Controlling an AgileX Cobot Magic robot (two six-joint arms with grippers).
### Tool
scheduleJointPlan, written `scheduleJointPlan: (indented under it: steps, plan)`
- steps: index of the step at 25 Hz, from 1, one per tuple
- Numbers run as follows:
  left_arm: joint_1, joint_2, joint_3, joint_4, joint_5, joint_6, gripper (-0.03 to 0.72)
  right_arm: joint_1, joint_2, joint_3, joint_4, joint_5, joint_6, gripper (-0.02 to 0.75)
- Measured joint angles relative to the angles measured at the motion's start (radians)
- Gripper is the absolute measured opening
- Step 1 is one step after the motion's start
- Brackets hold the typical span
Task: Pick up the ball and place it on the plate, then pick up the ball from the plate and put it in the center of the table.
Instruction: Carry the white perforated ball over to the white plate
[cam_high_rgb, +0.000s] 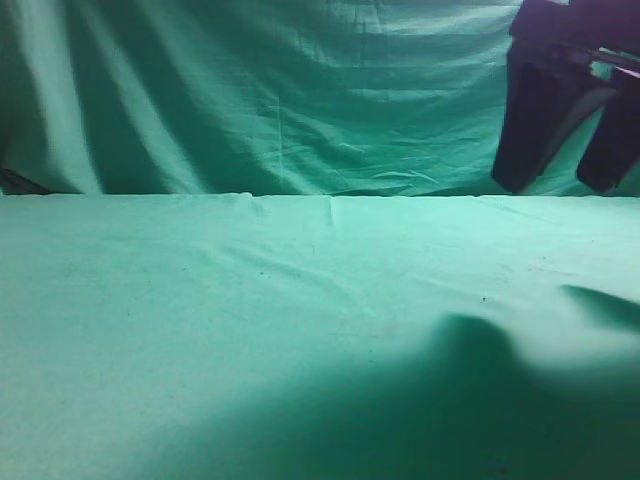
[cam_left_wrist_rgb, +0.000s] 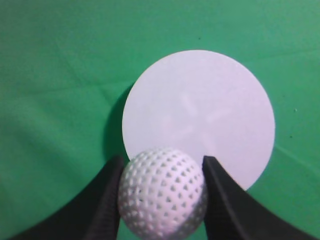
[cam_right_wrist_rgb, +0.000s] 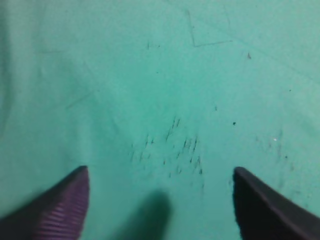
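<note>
In the left wrist view my left gripper is shut on a white dimpled ball, held between both black fingers above the table. The ball hangs over the near edge of a round white plate that lies flat on the green cloth. Neither ball nor plate shows in the exterior view. My right gripper is open and empty above bare green cloth; in the exterior view it hangs high at the upper right.
A green cloth covers the table and hangs as a backdrop behind it. Dark shadows fall on the cloth at the front right. Small dark marks speckle the cloth under the right gripper.
</note>
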Motion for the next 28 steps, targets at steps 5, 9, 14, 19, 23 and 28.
scheduleJointPlan:
  steps: [5,9,14,19,23,28]
  plan:
    - [0.0,0.034,0.0,-0.024,-0.043,0.04,0.302,0.0,0.0,0.0,0.007,0.0,-0.002,0.645]
    - [-0.004,0.04,0.0,-0.046,-0.066,0.049,0.302,0.0,0.0,0.0,0.031,0.0,-0.004,0.645]
    - [-0.004,0.04,0.0,-0.052,-0.097,0.049,0.533,0.0,0.0,0.0,0.055,0.009,-0.004,0.645]
    - [-0.004,0.04,0.0,-0.063,-0.135,0.051,0.529,0.0,0.002,0.0,0.066,0.022,-0.006,0.645]
    - [-0.004,0.031,0.0,-0.128,-0.137,0.051,0.554,0.0,0.002,0.0,0.084,0.053,-0.026,0.645]
    - [-0.004,-0.024,-0.002,-0.157,-0.088,0.051,0.554,0.093,0.002,0.0,0.156,0.123,-0.148,0.645]
